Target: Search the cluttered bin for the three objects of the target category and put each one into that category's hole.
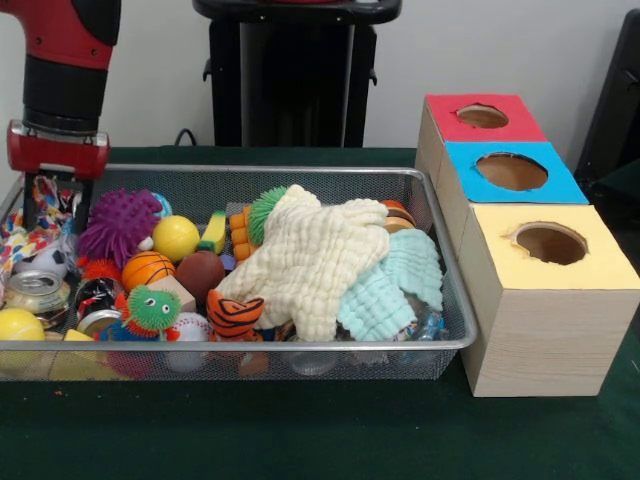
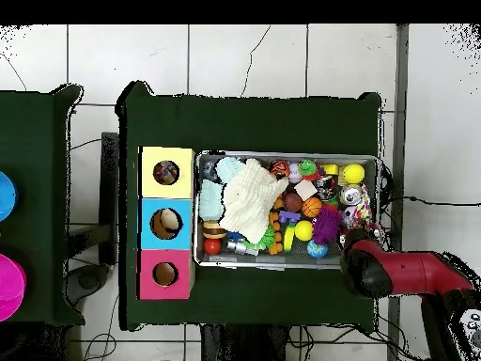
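At the front of the silver wire-mesh bin (image 1: 455,345), which rests on the dark green counter (image 1: 300,430), lie a plain yellow ball (image 1: 18,324), a green fuzzy toy with googly eyes (image 1: 153,308) and an orange tiger-striped toy (image 1: 234,313). Just right of the bin stands a row of three wooden boxes with round holes in their tops; the yellow-topped box (image 1: 555,290) is nearest.

Midway back, a cream waffle-textured cloth (image 1: 310,255) sprawls over the clutter, partly covering a mint green cloth (image 1: 392,285) at its right. Left of them sit an orange basketball-patterned ball (image 1: 147,269), a brown ball (image 1: 200,273) and a shiny metal can (image 1: 35,295). Beside the bin at this depth is the blue-topped box (image 1: 512,172).

Farther back are a purple spiky ball (image 1: 120,225) and a smooth yellow ball (image 1: 176,237). The red and black arm's claw (image 1: 57,205) reaches down into the bin's far left corner among patterned items; it is open. The red-topped box (image 1: 482,117) is farthest.
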Controlling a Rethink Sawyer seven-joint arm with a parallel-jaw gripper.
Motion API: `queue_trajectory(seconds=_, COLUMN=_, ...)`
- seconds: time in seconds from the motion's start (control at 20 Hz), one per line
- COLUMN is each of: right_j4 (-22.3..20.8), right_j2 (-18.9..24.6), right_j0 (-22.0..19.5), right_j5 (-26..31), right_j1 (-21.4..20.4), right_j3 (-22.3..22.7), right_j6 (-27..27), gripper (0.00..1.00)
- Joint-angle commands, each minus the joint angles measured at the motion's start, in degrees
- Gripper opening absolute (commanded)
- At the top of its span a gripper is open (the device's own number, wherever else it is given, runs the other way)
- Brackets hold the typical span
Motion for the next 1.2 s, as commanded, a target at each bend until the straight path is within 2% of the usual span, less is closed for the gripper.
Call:
queue_trajectory(seconds=0.05, right_j4=-4.2, right_j2=-2.6, right_j0=1.1, right_j5=-3.5, right_j1=6.6, right_j3=-5.4, right_j6=3.7, gripper=1.0)
queue_trajectory(seconds=0.35, right_j4=-3.7, right_j2=-4.8, right_j0=2.1, right_j5=-5.7, right_j1=8.7, right_j3=-7.8, right_j6=3.5, gripper=1.0)
queue_trajectory(seconds=0.55, right_j4=-3.0, right_j2=-3.8, right_j0=1.2, right_j5=-5.1, right_j1=8.4, right_j3=-7.8, right_j6=1.6, gripper=1.0)
queue_trajectory(seconds=0.9, right_j4=-1.8, right_j2=-0.7, right_j0=-1.2, right_j5=-1.2, right_j1=4.3, right_j3=-5.0, right_j6=-2.3, gripper=1.0)
queue_trajectory(seconds=1.2, right_j4=-2.1, right_j2=-1.2, right_j0=-0.7, right_j5=-1.1, right_j1=5.7, right_j3=-6.6, right_j6=-2.1, gripper=1.0)
